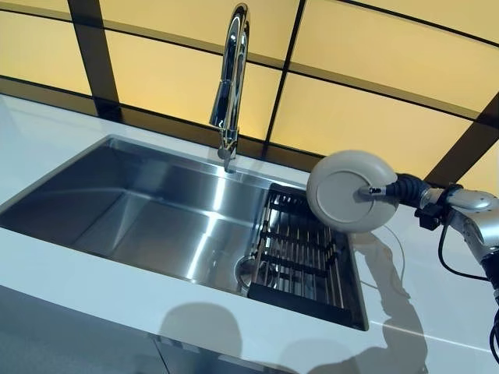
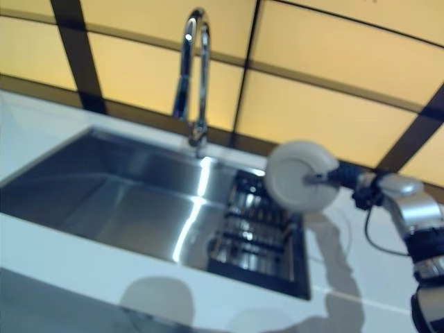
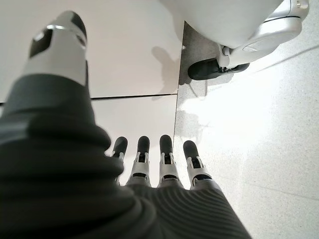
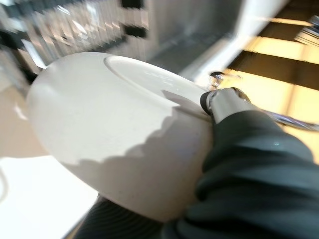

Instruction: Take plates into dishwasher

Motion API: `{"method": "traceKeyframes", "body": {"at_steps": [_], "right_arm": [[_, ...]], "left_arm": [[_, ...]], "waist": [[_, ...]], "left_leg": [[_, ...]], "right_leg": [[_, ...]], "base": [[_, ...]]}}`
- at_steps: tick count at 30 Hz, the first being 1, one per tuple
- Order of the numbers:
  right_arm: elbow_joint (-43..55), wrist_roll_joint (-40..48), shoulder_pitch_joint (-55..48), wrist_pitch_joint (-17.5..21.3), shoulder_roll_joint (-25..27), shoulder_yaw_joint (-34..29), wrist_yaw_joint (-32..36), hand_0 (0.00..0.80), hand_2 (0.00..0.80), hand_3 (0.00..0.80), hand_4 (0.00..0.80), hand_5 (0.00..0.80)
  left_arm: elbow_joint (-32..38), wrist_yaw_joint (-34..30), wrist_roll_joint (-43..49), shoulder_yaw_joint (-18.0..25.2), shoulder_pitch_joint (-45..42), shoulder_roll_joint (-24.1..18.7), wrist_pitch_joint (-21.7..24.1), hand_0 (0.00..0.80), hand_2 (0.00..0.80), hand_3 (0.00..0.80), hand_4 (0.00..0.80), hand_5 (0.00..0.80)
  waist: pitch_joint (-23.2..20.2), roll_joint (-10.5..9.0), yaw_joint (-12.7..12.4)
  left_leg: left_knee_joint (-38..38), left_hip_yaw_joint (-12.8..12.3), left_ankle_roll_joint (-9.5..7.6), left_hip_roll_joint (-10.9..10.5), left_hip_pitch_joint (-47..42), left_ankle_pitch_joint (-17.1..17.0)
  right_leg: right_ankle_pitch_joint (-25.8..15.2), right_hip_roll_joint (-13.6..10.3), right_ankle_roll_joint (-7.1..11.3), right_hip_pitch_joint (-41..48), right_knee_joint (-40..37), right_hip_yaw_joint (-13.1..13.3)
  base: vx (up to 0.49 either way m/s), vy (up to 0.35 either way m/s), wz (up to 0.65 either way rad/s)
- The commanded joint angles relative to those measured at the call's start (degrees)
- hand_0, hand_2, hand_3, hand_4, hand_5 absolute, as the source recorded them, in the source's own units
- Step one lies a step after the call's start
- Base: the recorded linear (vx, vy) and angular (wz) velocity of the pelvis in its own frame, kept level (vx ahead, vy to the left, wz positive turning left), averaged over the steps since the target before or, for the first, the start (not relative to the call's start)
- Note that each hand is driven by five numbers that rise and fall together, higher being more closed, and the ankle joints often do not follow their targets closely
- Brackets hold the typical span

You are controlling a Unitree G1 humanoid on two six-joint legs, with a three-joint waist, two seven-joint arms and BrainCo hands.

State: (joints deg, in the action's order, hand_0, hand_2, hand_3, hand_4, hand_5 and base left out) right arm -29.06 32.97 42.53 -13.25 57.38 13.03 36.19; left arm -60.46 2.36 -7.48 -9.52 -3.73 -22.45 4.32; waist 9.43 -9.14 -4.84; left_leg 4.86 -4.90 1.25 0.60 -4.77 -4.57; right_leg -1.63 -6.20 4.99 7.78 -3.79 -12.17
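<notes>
Over the white desk point(image 1: 62, 156), from the left, an empty steel sink point(image 1: 156, 218) is seen, with a tall chrome tap point(image 1: 228, 86) standing at its back edge and a dark wire rack point(image 1: 300, 257) set in its right end. Just right of the rack, above the sink's right rim, a pale round plate point(image 1: 351, 191) is held clear of everything, tilted nearly on edge with its underside turned toward the camera. It is pinched at its rim by the right hand point(image 1: 390, 191), the thumb laid across the underside and the other fingers hidden behind the plate. The left hand point(image 3: 159, 159) is shown only by its own wrist camera, hanging low with fingers straight and relaxed, nothing in them. No dishwasher is visible, so the carry appears hardly begun. For this step to go well, the pinch should be kept firm, since a rim grip on a smooth plate could slip; the plate should be lifted clear of the rack and tap before it is swung away, and its tilt held steady.
</notes>
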Motion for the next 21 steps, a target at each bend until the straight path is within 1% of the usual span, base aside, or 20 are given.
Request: {"method": "traceKeyframes", "body": {"at_steps": [1,2,4,5,9,14,17,21], "right_arm": [[2.6,5.2,5.2,5.3,3.8,-2.7,-5.3,0.800,0.800,0.800,0.800,0.800],[2.8,5.8,5.1,5.8,3.9,-3.7,-7.0,0.800,0.800,0.800,0.800,0.800],[3.0,6.4,4.9,6.1,4.0,-4.4,-8.2,0.800,0.800,0.800,0.800,0.800],[3.1,6.9,4.3,7.0,4.5,-5.2,-9.8,0.800,0.800,0.800,0.800,0.800],[3.2,8.1,3.4,7.4,5.8,-7.0,-12.6,0.800,0.800,0.800,0.800,0.800],[3.3,9.1,1.1,7.9,8.2,-9.4,-14.0,0.800,0.800,0.800,0.800,0.800],[3.5,9.7,-1.1,8.1,10.0,-11.6,-13.9,0.800,0.800,0.800,0.800,0.800],[4.0,11.5,-4.0,8.1,11.9,-14.4,-13.9,0.800,0.800,0.800,0.800,0.800]], "left_arm": [[-2.4,0.1,0.7,-1.3,2.2,0.1,1.8,0.000,0.000,0.000,0.000,0.000],[-2.4,0.0,0.7,-1.4,2.3,0.0,1.9,0.000,0.000,0.000,0.000,0.000],[-2.3,0.1,0.7,-1.5,2.2,0.1,2.0,0.000,0.000,0.000,0.000,0.000],[-2.3,0.1,0.6,-1.5,2.2,0.2,2.2,0.000,0.000,0.000,0.000,0.000],[-2.6,0.1,0.8,-1.7,1.9,0.2,2.7,0.000,0.000,0.000,0.000,0.000],[-3.1,0.2,0.9,-1.6,1.9,0.0,3.2,0.000,0.000,0.000,0.000,0.000],[-3.5,-0.1,1.5,-1.5,1.9,-0.2,3.1,0.000,0.000,0.000,0.000,0.000],[-3.9,-0.2,2.6,-1.5,1.7,-0.7,2.9,0.000,0.000,0.000,0.000,0.000]], "waist": [[-1.7,0.05,-0.6],[-1.6,0.14,-0.4],[-1.6,0.15,-0.3],[-1.7,0.22,0.0],[-1.9,0.18,0.7],[-2.1,-0.06,2.0],[-2.3,-0.11,3.3],[-2.4,-0.41,4.9]], "left_leg": [[-3.0,-1.2,-1.46,-1.2,-1.4,6.6],[-3.4,-1.3,-1.59,-1.2,-1.4,6.9],[-3.7,-1.5,-1.71,-1.2,-1.4,7.2],[-3.9,-1.6,-1.84,-1.2,-1.4,7.4],[-4.5,-2.2,-2.08,-1.2,-1.2,7.9],[-4.8,-3.0,-2.42,-1.3,-1.0,8.2],[-4.8,-3.7,-2.61,-1.5,-1.1,8.4],[-4.5,-4.8,-2.38,-1.3,-1.6,8.5]], "right_leg": [[-3.0,-2.2,4.41,-3.3,5.2,0.7],[-3.0,-2.3,4.52,-3.4,5.4,1.0],[-3.1,-2.4,4.59,-3.6,5.5,1.2],[-3.2,-2.5,4.70,-3.7,5.6,1.4],[-3.5,-2.7,4.98,-4.3,6.0,2.2],[-4.6,-2.9,5.44,-5.5,6.8,3.5],[-5.9,-3.1,6.04,-6.9,8.0,4.6],[-7.7,-3.2,6.94,-8.4,8.0,5.4]], "base": [[0.012,0.034,-0.01],[0.000,0.000,0.00],[0.004,0.028,-0.15],[0.002,0.033,-0.21],[0.001,0.033,-0.12],[-0.013,0.049,-0.18],[0.003,0.060,-0.22],[0.035,0.034,-0.26]]}}
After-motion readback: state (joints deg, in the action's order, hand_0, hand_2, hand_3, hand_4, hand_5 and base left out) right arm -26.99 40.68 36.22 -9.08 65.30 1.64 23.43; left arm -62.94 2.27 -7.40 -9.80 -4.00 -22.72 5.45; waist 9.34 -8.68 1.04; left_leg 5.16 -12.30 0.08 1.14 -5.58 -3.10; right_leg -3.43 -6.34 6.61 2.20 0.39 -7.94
